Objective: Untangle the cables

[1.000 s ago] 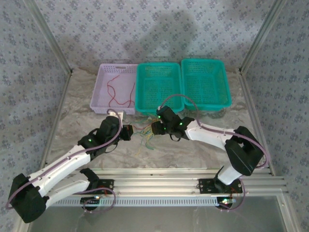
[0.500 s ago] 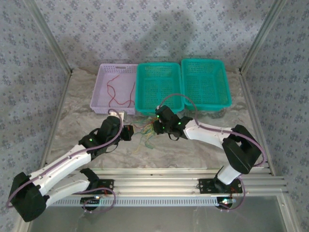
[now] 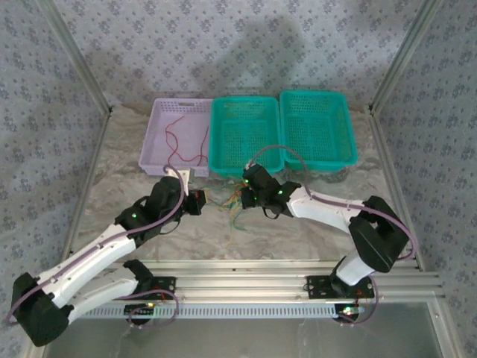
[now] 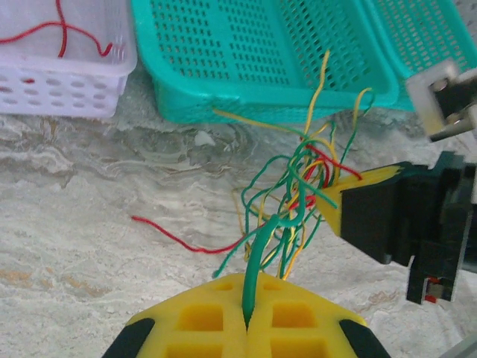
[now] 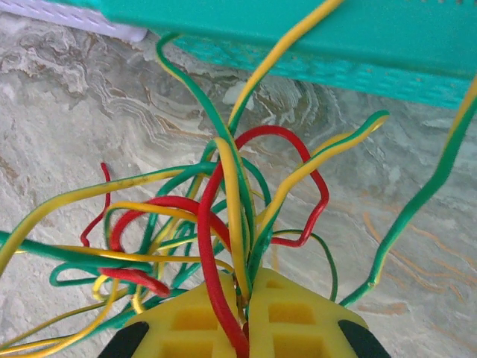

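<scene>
The cables (image 3: 232,204) form a loose knot of thin, glossy red, green and yellow wires over the marbled grey-white table (image 3: 112,186). They sit just on the near side of the middle teal basket (image 3: 223,173), between our two grippers. In the left wrist view the knot loops and kinks upward. Stray yellow ends arch toward the basket wall, and one red end (image 4: 171,235) trails left, flat on the stone-patterned surface.

Our left gripper (image 4: 247,287) has its blocky yellow fingers pressed fully together, and a single green cable (image 4: 257,257) runs straight into the seam between them. Our right gripper (image 5: 246,287) is likewise closed tight. A red wire and a yellow one from the knot disappear into its seam, and the rest fan out in curls around it. Seen from the left wrist camera, its wedge-shaped yellow and black fingertips meet the right side of the tangle.

At the far side we see three perforated plastic baskets in a row, side by side. A lilac basket (image 3: 182,101) on the left holds a separate wavy red cable (image 4: 59,24). Next comes the middle teal one, then another teal basket (image 3: 317,95) on the right.
</scene>
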You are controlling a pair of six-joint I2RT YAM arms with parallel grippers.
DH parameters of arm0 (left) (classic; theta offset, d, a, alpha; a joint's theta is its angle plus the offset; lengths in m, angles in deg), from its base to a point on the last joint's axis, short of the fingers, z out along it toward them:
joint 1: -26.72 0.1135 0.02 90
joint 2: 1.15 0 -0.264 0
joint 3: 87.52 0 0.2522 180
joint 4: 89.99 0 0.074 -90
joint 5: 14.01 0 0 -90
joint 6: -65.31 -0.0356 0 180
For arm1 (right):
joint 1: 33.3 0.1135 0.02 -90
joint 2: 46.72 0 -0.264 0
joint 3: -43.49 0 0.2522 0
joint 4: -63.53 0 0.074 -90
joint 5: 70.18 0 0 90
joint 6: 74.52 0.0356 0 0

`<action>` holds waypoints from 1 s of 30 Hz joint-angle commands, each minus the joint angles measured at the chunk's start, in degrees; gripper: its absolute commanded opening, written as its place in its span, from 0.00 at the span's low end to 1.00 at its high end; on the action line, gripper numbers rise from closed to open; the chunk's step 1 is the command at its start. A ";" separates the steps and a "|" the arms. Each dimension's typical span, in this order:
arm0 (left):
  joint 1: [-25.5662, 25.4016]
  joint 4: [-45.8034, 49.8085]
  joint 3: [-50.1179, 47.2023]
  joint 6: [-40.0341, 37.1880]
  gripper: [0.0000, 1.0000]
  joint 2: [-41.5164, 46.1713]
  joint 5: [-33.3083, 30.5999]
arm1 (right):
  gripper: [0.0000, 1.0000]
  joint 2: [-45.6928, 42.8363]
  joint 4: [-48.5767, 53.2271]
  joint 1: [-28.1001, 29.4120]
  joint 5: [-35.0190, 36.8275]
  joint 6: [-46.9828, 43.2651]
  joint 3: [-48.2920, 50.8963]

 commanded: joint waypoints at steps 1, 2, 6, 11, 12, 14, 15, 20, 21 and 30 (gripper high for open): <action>-0.12 2.56 4.74 -2.49 0.00 2.97 -2.54 | 0.00 -2.31 4.66 -1.67 3.30 0.71 3.35; -0.09 3.30 5.48 -2.98 0.00 3.39 -2.86 | 0.00 -2.99 4.45 -2.18 3.30 0.82 4.22; -0.08 5.98 8.06 -4.92 0.00 4.64 -4.71 | 0.00 -6.08 4.32 -3.96 3.47 1.18 6.45; -0.05 9.31 11.90 -8.35 0.00 6.02 -7.27 | 0.00 -8.97 5.50 -6.18 3.91 1.09 8.81; -0.08 9.66 12.53 -8.73 0.00 6.32 -7.51 | 0.00 -9.39 5.58 -6.57 4.04 1.01 9.13; -0.02 10.36 13.77 -9.32 0.00 6.70 -7.82 | 0.00 -10.10 6.38 -7.41 4.43 0.84 9.71; -0.01 10.65 14.33 -9.53 0.00 6.80 -7.83 | 0.00 -10.32 6.80 -7.73 4.57 0.91 9.98; 0.01 12.52 16.70 -11.45 0.00 7.67 -9.23 | 0.00 -11.99 7.94 -10.34 4.97 1.12 11.78; 0.01 12.84 17.18 -11.85 0.00 7.77 -9.50 | 0.00 -12.45 7.86 -10.73 4.97 1.16 12.26; 0.02 14.87 20.34 -14.72 0.00 8.53 -11.37 | 0.00 -15.77 9.00 -15.59 4.09 0.09 15.08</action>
